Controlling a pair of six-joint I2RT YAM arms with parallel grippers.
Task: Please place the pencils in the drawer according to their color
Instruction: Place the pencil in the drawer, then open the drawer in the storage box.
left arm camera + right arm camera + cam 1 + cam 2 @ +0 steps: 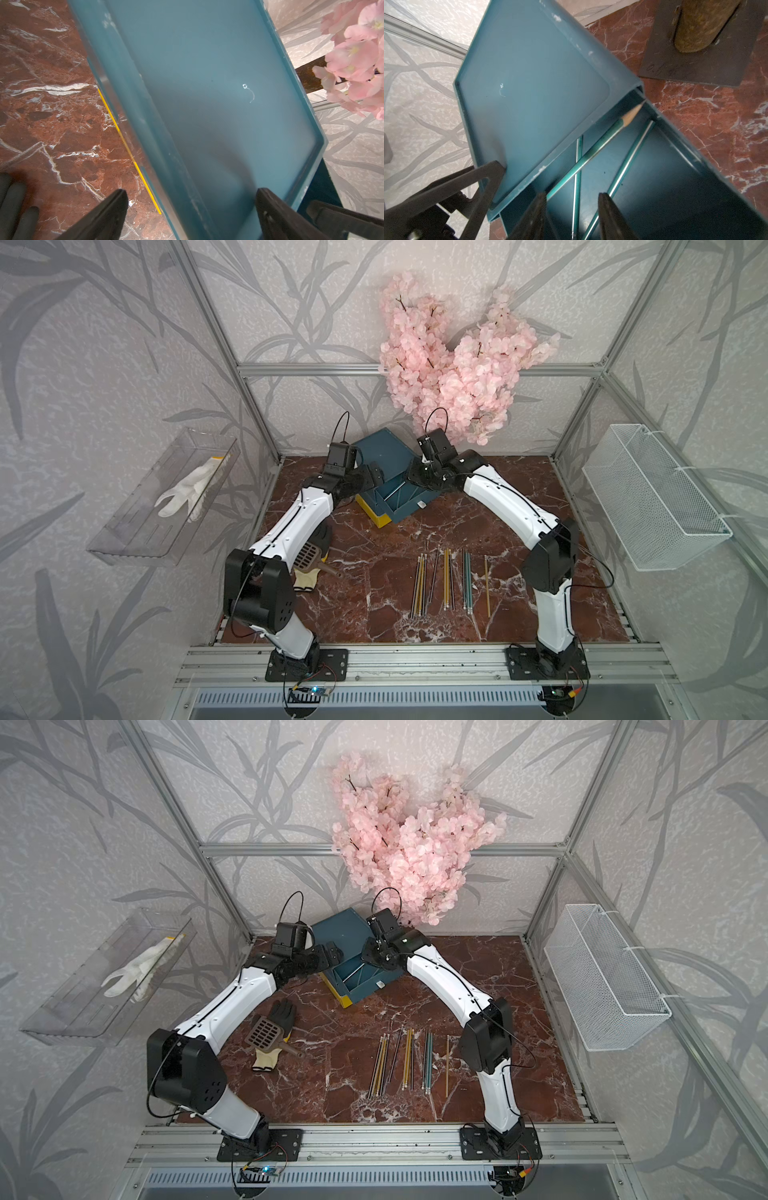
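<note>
Teal pencils are in the top drawer, and both arms are up at the chest!

The right gripper [572,195] hovers over the pulled-out drawer [409,510], jaws apart, gripping nothing; the left gripper [192,190], also spread wide, sits over the chest [386,452] top. Three teal pencils [600,142] lie crossed inside, one slanted with its tip by the chest's front edge. Push the drawer in now and that one could snag, I'd say, or shove the angled chest across the bench [365,564]. The remaining pencils [446,578] wait in a tight mixed row nearer the front, where it's easy to pinch two colours at once.
</note>
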